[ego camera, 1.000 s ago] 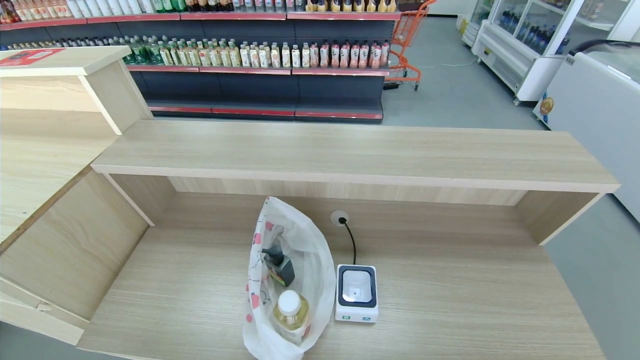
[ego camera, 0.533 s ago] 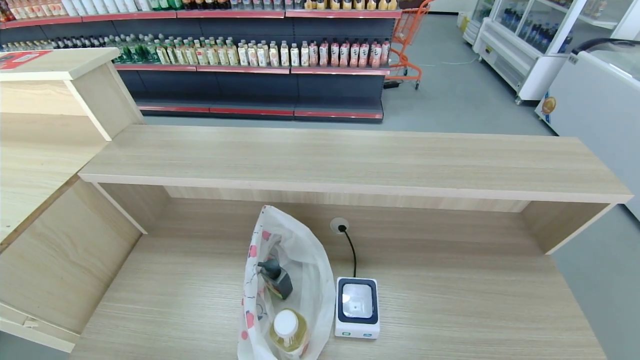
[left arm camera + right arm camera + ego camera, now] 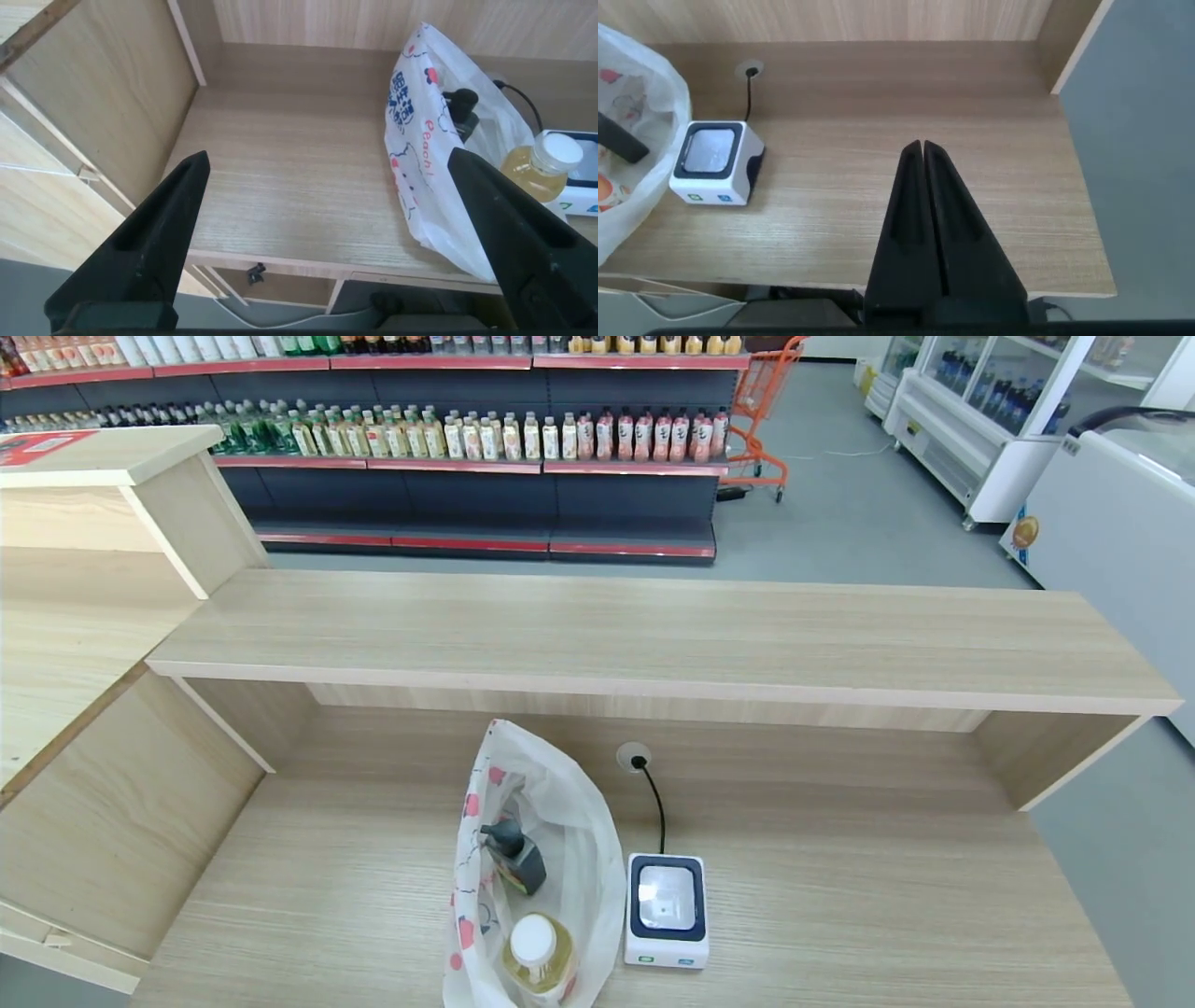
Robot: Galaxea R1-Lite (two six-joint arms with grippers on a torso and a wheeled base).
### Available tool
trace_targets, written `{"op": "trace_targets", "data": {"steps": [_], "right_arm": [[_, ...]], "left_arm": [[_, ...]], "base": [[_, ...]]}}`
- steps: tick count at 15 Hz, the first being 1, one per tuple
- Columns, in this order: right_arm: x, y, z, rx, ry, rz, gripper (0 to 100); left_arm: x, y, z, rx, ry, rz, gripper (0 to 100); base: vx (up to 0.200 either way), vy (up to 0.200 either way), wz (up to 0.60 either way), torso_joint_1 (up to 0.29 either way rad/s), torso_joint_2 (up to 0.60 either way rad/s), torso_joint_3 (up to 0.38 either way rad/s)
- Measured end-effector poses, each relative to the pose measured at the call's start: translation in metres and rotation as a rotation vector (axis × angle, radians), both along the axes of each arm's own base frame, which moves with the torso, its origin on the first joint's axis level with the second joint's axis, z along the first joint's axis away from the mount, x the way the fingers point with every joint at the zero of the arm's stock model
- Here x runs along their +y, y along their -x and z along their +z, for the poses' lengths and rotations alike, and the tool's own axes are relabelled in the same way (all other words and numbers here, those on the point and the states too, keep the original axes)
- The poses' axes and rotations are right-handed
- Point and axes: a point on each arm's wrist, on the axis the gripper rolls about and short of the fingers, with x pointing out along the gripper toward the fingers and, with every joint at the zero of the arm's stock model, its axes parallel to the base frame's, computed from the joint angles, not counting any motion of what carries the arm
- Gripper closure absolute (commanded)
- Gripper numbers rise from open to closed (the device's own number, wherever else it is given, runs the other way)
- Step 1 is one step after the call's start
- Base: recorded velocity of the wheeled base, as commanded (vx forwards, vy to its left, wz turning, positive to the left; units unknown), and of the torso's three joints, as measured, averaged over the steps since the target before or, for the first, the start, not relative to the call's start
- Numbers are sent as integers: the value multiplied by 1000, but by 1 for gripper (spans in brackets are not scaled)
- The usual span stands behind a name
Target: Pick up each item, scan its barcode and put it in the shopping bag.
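The pale wooden checkout desk (image 3: 840, 896) carries a white plastic shopping bag (image 3: 537, 770), standing open, with a white barcode scanner (image 3: 666, 905) just beside it (black cable (image 3: 656, 807) running to a round desktop port (image 3: 634, 756)).

Gripper: black right gripper (image 3: 922, 147), fingers pressed together above pale wooden counter (image 3: 1027, 149).
Scanner: white box-shaped barcode scanner (image 3: 715, 163), beside white plastic shopping bag (image 3: 635, 107).

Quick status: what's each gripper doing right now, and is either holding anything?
Left gripper: open wide, holding nothing.
Right gripper: shut, fingers pressed together, holding nothing.
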Motion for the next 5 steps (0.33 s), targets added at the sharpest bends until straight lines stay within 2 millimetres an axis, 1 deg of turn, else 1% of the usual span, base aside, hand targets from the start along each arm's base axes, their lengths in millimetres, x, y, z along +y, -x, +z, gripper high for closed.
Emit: {"op": "trace_targets", "data": {"steps": [5], "right_arm": [[0, 0, 0, 0, 5, 1, 100]], "left_arm": [[0, 0, 0, 0, 0, 0, 0]], "base": [[0, 0, 0, 0, 0, 0]]}}
